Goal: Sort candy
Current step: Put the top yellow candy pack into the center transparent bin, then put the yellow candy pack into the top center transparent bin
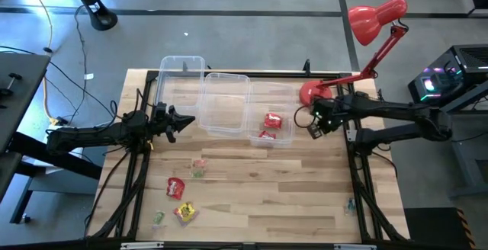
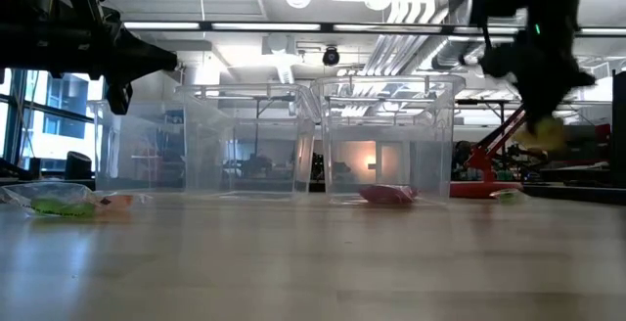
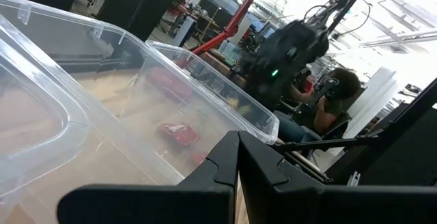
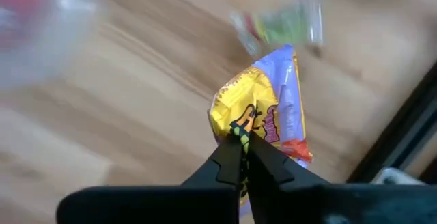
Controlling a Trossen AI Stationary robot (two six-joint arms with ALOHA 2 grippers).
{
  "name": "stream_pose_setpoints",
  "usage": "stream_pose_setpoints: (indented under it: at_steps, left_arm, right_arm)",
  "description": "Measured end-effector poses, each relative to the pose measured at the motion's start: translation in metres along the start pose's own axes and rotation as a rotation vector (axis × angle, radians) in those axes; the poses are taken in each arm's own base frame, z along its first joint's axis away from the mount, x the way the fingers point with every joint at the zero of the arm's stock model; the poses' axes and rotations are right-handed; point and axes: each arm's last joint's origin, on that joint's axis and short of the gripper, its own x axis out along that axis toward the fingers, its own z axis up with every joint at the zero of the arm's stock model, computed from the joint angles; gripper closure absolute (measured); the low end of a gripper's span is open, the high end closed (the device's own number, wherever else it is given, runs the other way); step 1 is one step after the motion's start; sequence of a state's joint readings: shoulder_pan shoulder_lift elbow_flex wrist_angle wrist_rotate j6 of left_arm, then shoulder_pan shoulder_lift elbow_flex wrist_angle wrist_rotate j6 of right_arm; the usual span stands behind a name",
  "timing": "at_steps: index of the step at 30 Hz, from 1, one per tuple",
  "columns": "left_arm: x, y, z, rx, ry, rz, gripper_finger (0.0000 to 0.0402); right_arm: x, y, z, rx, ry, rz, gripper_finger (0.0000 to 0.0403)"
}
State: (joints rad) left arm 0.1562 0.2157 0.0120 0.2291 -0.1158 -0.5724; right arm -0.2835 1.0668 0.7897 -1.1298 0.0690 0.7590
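Note:
My right gripper is shut on a yellow-and-purple candy packet, above the table just right of the rightmost clear bin; in the high view this gripper is there too. That bin holds two red packets. A green-wrapped sweet lies on the wood beneath it. Loose candy lies flat near the table's left front: pale-green pieces, a red packet, a yellow packet and a green piece. My left gripper hovers shut and empty beside the left bin. My right gripper pinches the yellow packet by one crinkled end between its two fingertips. The packet is lifted clear of the table; in the low view it hangs below the fingers as a yellowish patch.
Three clear bins stand side by side along the far half; the middle bin holds nothing that I can see. A red desk lamp has its base at the far right corner. A small piece lies near the right edge. A person sits beyond the table.

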Motion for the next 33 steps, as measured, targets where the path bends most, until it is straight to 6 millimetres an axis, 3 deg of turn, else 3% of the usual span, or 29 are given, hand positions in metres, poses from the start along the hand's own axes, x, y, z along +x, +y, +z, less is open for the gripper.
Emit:
stream_pose_setpoints:
  at_steps: [4, 8, 13, 19, 24, 28, 33]
  left_arm:
    - [0.000, 0.000, 0.000, 0.000, 0.000, 0.000, 0.0401]
    - [0.000, 0.000, 0.000, 0.000, 0.000, 0.000, 0.0401]
    - [0.000, 0.000, 0.000, 0.000, 0.000, 0.000, 0.0401]
    - [0.000, 0.000, 0.000, 0.000, 0.000, 0.000, 0.0401]
    - [0.000, 0.000, 0.000, 0.000, 0.000, 0.000, 0.0401]
    - [0.000, 0.000, 0.000, 0.000, 0.000, 0.000, 0.0401]
    - [0.000, 0.000, 0.000, 0.000, 0.000, 0.000, 0.0401]
  right_arm:
    - [-0.062, 0.017, 0.011, -0.046, -0.166, 0.062, 0.0401]
    - [-0.111, 0.040, 0.027, -0.070, -0.496, 0.248, 0.0402]
    - [-0.133, 0.083, 0.062, -0.114, -0.860, 0.610, 0.0402]
    - [-0.104, 0.144, 0.104, -0.169, -0.995, 0.852, 0.0402]
    - [-0.049, 0.173, 0.131, -0.089, -0.854, 0.824, 0.0388]
    - [-0.020, 0.190, 0.147, -0.059, -0.729, 0.860, 0.0330]
    - [-0.014, 0.212, 0.158, -0.200, -0.732, 0.818, 0.0236]
